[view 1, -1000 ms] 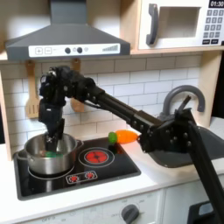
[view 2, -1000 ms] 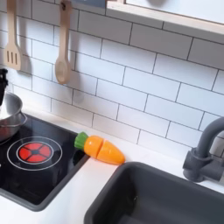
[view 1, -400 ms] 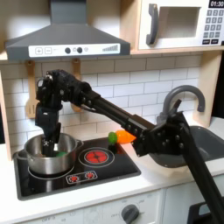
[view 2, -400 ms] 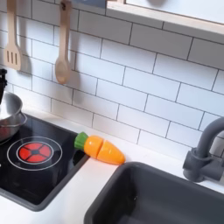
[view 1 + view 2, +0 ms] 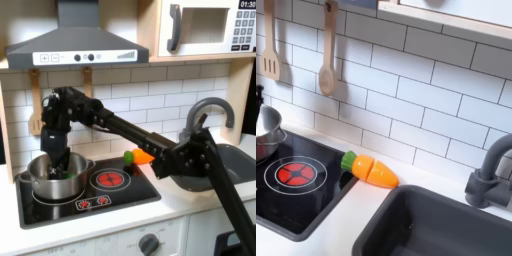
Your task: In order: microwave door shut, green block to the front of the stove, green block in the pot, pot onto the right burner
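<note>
We judge the gripper (image 5: pixel 57 166) is lowered into the pot (image 5: pixel 50 178) to engage its wall for dragging; whether its jaws are parted or closed we cannot tell.

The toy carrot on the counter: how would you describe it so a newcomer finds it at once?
Start at the black stove and look just past its edge toward the sink, on the white counter below the tiled wall. The toy carrot lies there on its side. It is the one orange thing with a green end; its neighbours are black, white or grey.
</note>
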